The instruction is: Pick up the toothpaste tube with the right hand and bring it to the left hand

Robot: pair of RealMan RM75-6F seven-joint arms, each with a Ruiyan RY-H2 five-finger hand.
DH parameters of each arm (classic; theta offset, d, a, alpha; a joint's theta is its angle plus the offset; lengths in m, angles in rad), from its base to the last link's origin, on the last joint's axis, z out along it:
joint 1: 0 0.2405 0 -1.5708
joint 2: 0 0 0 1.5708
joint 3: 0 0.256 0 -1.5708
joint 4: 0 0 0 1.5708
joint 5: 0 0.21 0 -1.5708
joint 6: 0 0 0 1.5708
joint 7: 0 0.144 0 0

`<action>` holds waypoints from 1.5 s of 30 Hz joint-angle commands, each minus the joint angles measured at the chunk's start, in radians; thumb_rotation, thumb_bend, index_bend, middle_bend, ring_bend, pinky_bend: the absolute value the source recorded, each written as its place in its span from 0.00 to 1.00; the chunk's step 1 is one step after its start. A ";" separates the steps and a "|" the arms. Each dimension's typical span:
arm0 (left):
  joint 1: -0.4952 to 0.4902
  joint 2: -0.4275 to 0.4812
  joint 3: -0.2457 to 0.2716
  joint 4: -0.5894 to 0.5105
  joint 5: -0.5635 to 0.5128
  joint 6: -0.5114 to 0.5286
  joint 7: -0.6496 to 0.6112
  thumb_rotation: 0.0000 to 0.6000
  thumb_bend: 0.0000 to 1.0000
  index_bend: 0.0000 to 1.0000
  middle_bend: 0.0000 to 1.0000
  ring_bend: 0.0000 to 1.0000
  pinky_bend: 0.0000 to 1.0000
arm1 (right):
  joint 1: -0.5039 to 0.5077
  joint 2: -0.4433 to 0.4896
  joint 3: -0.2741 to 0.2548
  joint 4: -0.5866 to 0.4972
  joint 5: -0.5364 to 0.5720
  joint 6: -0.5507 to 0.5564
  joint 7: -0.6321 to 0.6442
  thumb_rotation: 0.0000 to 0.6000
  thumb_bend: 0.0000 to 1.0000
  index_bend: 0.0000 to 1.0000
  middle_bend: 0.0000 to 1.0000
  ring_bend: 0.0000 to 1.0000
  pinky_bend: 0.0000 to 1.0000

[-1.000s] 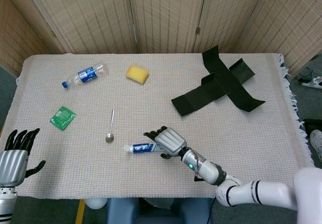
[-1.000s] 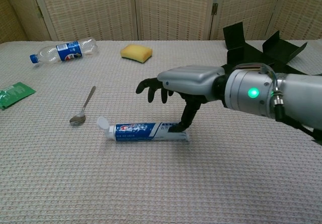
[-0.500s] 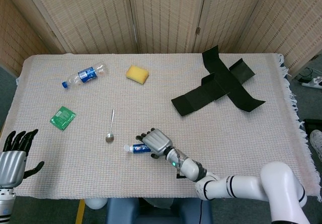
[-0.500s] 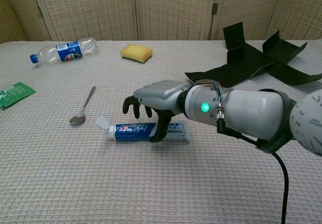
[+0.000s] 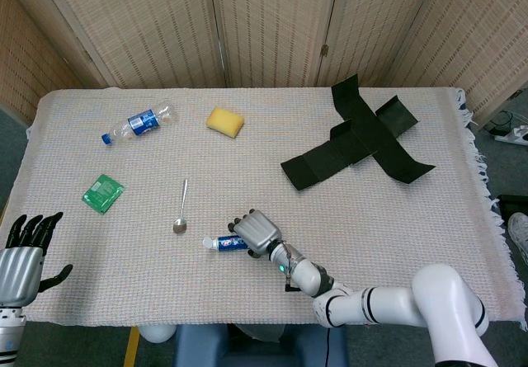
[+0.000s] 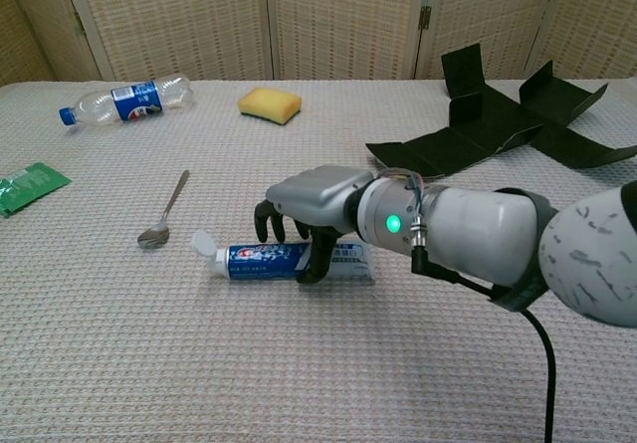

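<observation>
The toothpaste tube (image 5: 221,242) (image 6: 259,260), white and blue with its white cap pointing left, lies flat on the woven tablecloth near the front middle. My right hand (image 5: 257,232) (image 6: 314,199) covers the tube's right half. Its thumb presses the tube's near side and its fingers curl down over the far side, so the hand grips the tube where it lies. My left hand (image 5: 23,256) hovers at the front left corner, over the table top, fingers spread and holding nothing. It shows only in the head view.
A spoon (image 5: 181,206) (image 6: 166,212) lies just left of the tube. A green packet (image 5: 103,193) (image 6: 28,185) sits further left. At the back are a water bottle (image 5: 139,123) (image 6: 124,100) and a yellow sponge (image 5: 224,121) (image 6: 270,105). Black folded sheets (image 5: 359,140) (image 6: 498,119) lie at the right.
My right hand has moved left along the tube and dropped onto it, its fingers curling further down around it. The tube and my left hand have stayed put.
</observation>
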 commanded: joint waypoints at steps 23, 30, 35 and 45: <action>-0.058 -0.015 -0.004 0.046 0.132 0.010 -0.066 1.00 0.25 0.20 0.25 0.22 0.00 | 0.008 -0.004 0.007 0.036 -0.151 0.037 0.133 1.00 0.70 0.66 0.57 0.64 0.60; -0.157 -0.030 0.003 0.063 0.260 -0.051 -0.060 1.00 0.25 0.26 0.38 0.33 0.14 | 0.029 0.116 0.018 0.004 -0.239 -0.046 0.223 1.00 0.71 0.70 0.61 0.67 0.63; -0.242 -0.053 0.016 0.061 0.360 -0.113 -0.041 1.00 0.37 0.30 0.61 0.52 0.39 | 0.066 0.188 0.030 -0.033 -0.222 -0.099 0.200 1.00 0.72 0.70 0.61 0.68 0.63; -0.385 -0.076 0.025 -0.039 0.348 -0.369 0.082 1.00 0.65 0.23 0.87 0.74 0.73 | 0.119 0.234 0.014 -0.069 -0.158 -0.129 0.141 1.00 0.73 0.72 0.62 0.69 0.64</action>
